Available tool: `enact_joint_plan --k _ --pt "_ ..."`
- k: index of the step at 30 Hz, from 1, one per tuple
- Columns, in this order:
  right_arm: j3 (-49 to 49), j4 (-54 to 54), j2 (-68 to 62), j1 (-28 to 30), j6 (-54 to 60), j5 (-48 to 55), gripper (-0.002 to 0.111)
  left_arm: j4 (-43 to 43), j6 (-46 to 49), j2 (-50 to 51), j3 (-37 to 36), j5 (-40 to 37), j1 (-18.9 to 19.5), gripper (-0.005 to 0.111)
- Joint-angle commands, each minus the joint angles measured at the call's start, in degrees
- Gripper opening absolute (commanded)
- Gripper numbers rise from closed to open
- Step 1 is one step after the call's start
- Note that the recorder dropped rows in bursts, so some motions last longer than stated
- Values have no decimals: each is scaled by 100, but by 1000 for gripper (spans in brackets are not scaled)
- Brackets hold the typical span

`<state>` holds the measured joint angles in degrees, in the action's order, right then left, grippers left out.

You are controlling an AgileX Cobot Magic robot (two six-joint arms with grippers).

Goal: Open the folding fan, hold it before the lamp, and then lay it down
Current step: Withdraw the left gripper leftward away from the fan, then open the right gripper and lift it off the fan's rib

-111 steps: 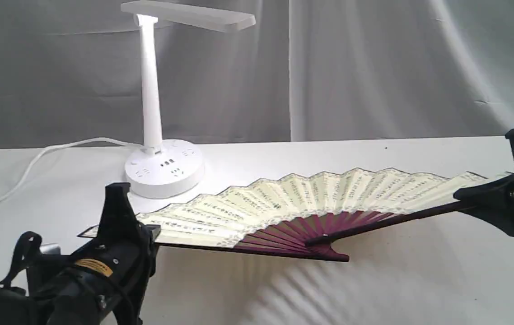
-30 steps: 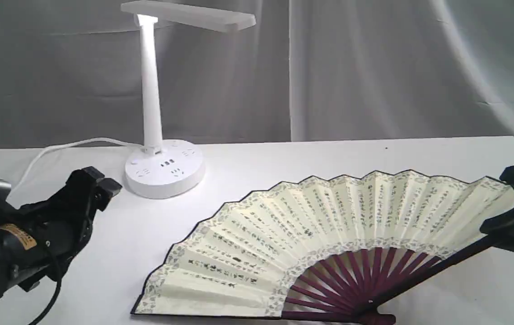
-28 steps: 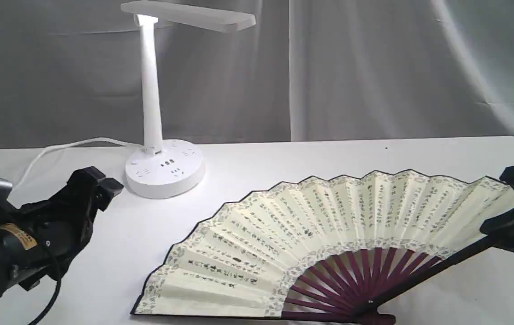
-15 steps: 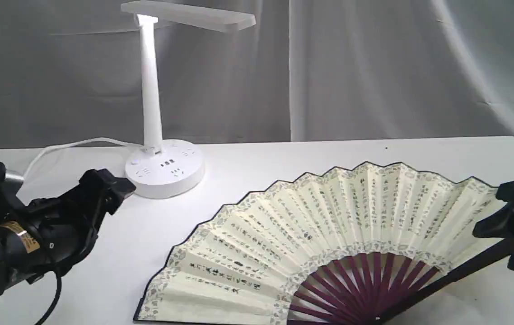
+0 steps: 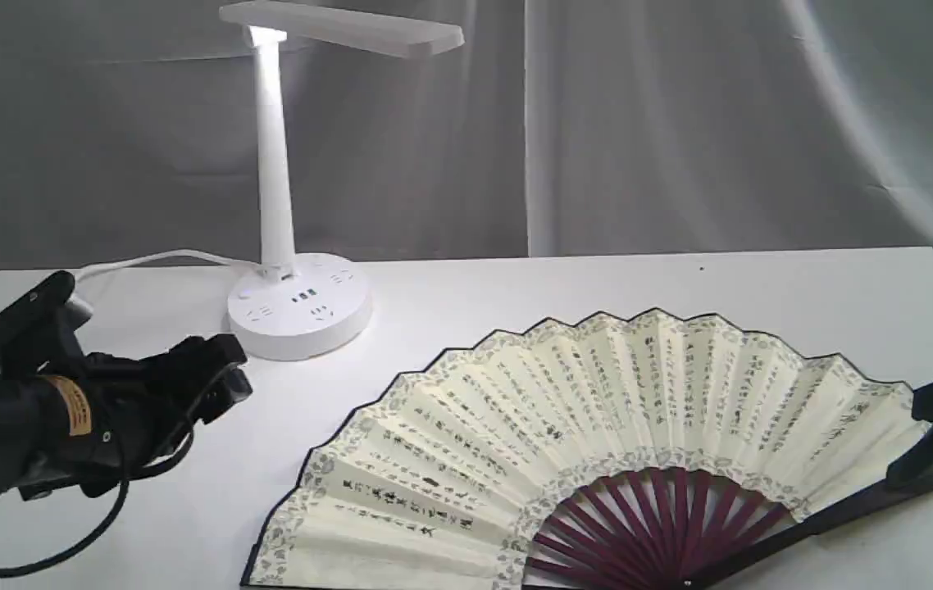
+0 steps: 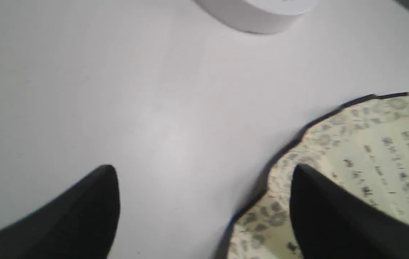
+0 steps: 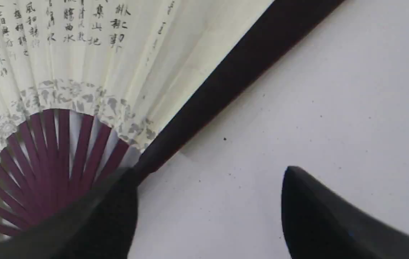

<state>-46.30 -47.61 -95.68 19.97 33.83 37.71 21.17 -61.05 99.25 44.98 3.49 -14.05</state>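
**Task status.** The fan is fully spread and lies flat on the tabletop, script side up. It sits in front of the lamp and off to its right in the exterior view, apart from the lamp base. Opening and laying down therefore read as done. These pictures cannot confirm the step of holding the fan before the lamp. By this judgement, what is left is to clear both arms away from the fan.

**Left gripper**. It hangs near the lamp base, on the camera side. Its fingers are spread wide with mostly bare tabletop and some of the fan's border between them. One fingertip overlaps the fan's border in the wrist view; contact cannot be told.

**Right gripper**. It is well apart from the lamp, at the fan's far end. Its fingers are spread wide and the gap shows bare tabletop. The dark guard runs past one fingertip and is not clamped.

**Surface and room.** The tabletop is white, matte and flat, with a few small specks. The lamp is lit. Its cord trails away from the base on the side opposite the fan. A grey draped curtain closes the scene behind the lamp.
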Motion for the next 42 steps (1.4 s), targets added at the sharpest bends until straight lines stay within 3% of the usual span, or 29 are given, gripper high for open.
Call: enact_joint_plan --k 1,8,14,20,25,29,31,35,42 --pt "14 128 136 0 -84 137 54 129 177 -60 258 -963 8 64" --pt "14 108 136 -12 -84 186 39 95 1274 -60 720 -2230 8 63" --pt "-229 404 147 -539 -23 248 34 -340 2411 -60 1306 -3383 8 61" --pt "-944 1741 146 -1299 -1188 513 33 -1301 4153 -60 2010 -4459 8 31" --pt "-1416 3407 146 -1904 -2453 840 30 -1314 4526 -60 2205 -4927 8 0" --pt "-1657 4169 146 -2281 -2941 1061 27 -1355 4526 -60 2205 -5034 55 0" --pt "-1738 4550 146 -2359 -3245 1135 25 -1694 4526 -60 2205 -5064 258 0" --pt "-1750 4632 146 -2266 -3297 1149 22 -2475 5049 -60 2205 -5262 721 0" --pt "-1750 4591 146 -1910 -3272 1276 12 -2245 5208 -60 2205 -5743 955 0"
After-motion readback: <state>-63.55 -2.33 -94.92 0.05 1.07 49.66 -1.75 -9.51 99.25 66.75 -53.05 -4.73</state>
